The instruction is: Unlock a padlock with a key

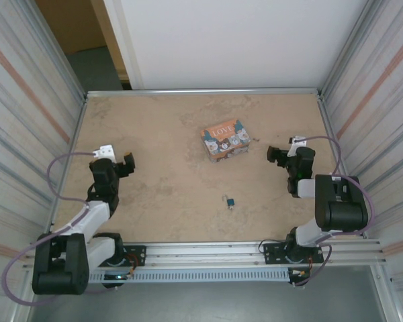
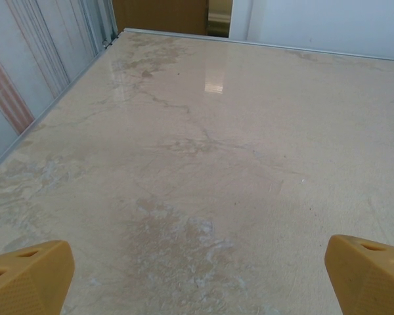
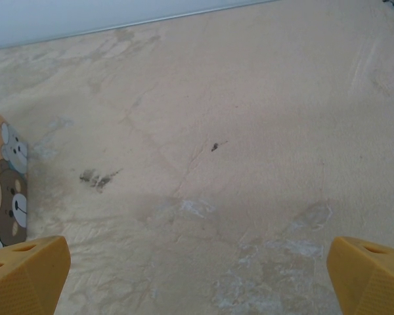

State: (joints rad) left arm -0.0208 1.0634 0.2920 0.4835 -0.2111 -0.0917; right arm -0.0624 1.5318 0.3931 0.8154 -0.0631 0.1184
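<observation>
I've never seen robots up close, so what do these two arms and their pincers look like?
The left arm and right arm are black and white segments on black bases, bolted to a silvery rail. A lilac cable loops along each. The left gripper and right gripper look black from above; up close, their fingertips are orange-yellow wedges with hollow cut-outs.

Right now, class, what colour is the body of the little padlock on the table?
The padlock has a dark blue-teal body, seen best in the top external view.
</observation>
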